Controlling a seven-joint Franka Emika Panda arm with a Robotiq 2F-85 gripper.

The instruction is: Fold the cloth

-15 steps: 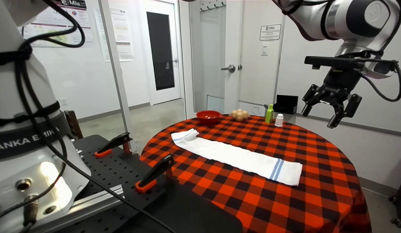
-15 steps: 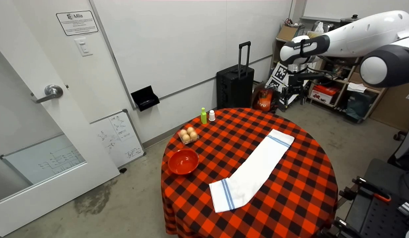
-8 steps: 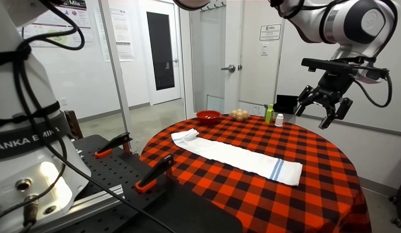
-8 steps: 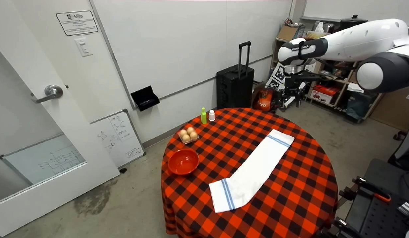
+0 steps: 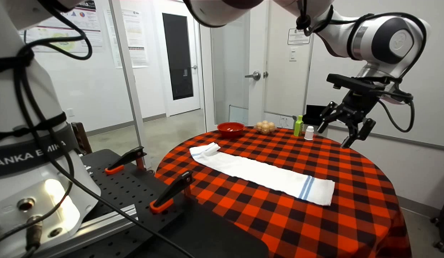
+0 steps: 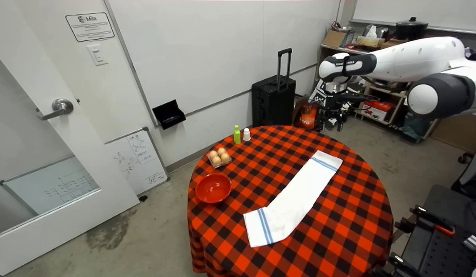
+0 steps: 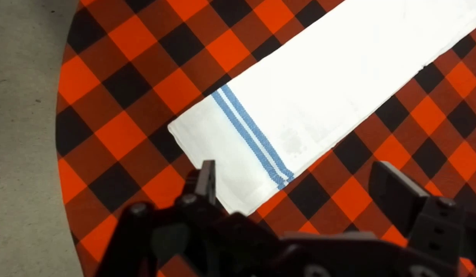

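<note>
Two fingers (image 7: 208, 181) of the hand (image 7: 295, 163) stand spread wide apart, raised above the checkered tabletop (image 6: 349, 215). Lower down, apart from the hand, lies the white cloth (image 7: 330, 92), one blue-striped end nearest the fingers, the rest stretching away to another striped end that bends aside. Well apart from the hand, in turn, stand a white bottle (image 5: 309, 133), a green bottle (image 5: 298, 126), a pack of eggs (image 5: 265, 127) and a red bowl (image 5: 231, 130).

"Mila" on sign (image 6: 90, 27), "RANKA EMIKA" on robot base (image 5: 24, 159)
</note>
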